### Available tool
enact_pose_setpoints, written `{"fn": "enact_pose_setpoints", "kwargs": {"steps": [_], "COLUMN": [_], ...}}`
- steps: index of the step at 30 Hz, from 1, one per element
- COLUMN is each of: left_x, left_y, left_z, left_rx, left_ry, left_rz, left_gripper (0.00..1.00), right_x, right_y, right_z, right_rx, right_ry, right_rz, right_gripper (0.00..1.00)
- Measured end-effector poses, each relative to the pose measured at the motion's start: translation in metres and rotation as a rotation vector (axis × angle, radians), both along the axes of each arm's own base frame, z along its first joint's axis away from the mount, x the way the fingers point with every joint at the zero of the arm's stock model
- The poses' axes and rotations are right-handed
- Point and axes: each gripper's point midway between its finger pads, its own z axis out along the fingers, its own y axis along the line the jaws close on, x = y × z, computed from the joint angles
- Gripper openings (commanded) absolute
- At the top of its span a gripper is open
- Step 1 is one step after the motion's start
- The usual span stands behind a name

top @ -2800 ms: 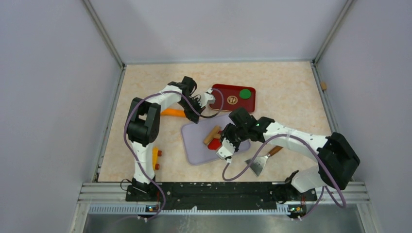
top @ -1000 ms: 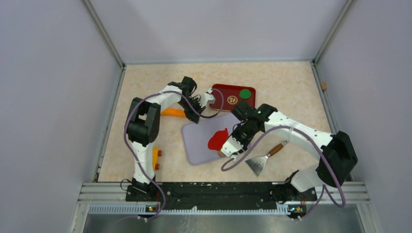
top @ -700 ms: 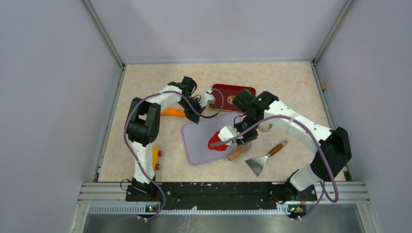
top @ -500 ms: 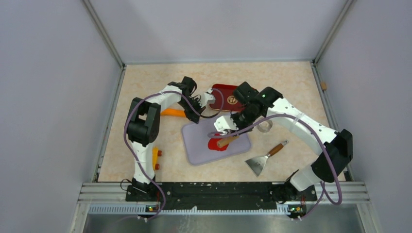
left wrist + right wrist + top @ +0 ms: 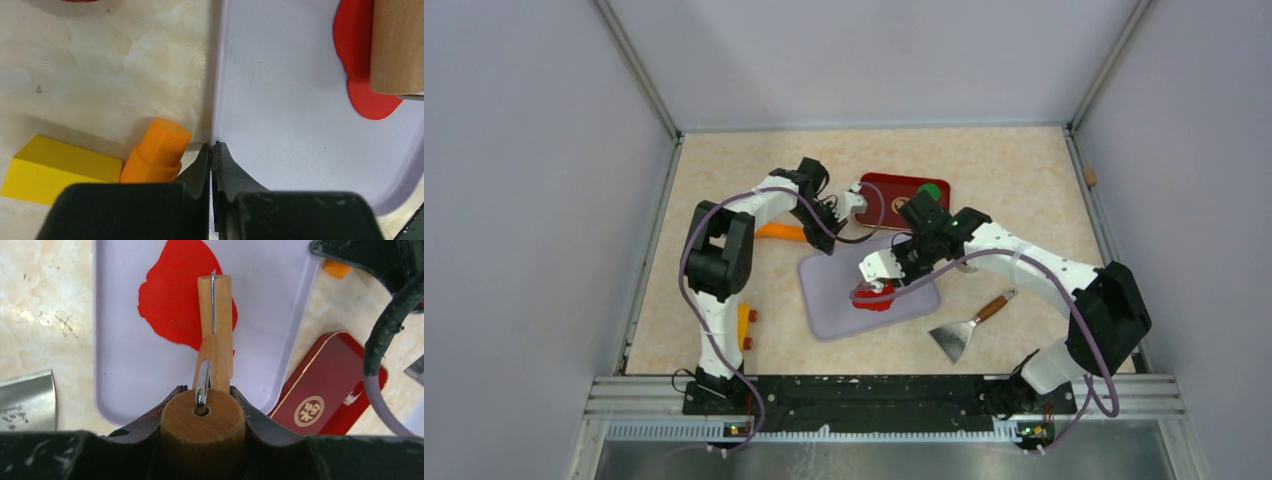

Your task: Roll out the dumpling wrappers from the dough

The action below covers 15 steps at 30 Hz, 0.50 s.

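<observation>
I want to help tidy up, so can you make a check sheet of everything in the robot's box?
Surface: beige table with a lilac board on it.
Job's things: dough is flattened on the board, and the pin is held above it. Round wrappers: nothing seen.
Clutter: red tin with a green disc on it, scraper, orange peg, yellow block, all off the board.
Grippers: left gripper has its fingers shut on the board's edge. Right gripper is shut on the pin's handle.
Cables: a purple cable hangs by the right wrist.
Surroundings: plain grey walls.
</observation>
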Motion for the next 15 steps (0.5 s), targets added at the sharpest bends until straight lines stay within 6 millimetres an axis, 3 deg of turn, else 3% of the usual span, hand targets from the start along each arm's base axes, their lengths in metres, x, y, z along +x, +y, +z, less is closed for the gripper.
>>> {"fn": "enact_pose_setpoints", "kwargs": {"steps": [6, 15], "left_x": [0.0, 0.0], "left_y": [0.0, 0.001], "left_z": [0.0, -0.001], "left_rx": [0.001, -0.002], "left_ry": [0.0, -0.002], "left_rz": [0.0, 0.001], "left_gripper": [0.0, 0.0], "right_x": [-0.009, -0.014], "right_y": [-0.002, -0.002], "right_z": [-0.007, -0.016], "right_rx": [-0.054, -0.06], "right_ry": [-0.031, 0.018], "right_rz": [0.117, 0.097], "right_gripper": [0.0, 0.0]}}
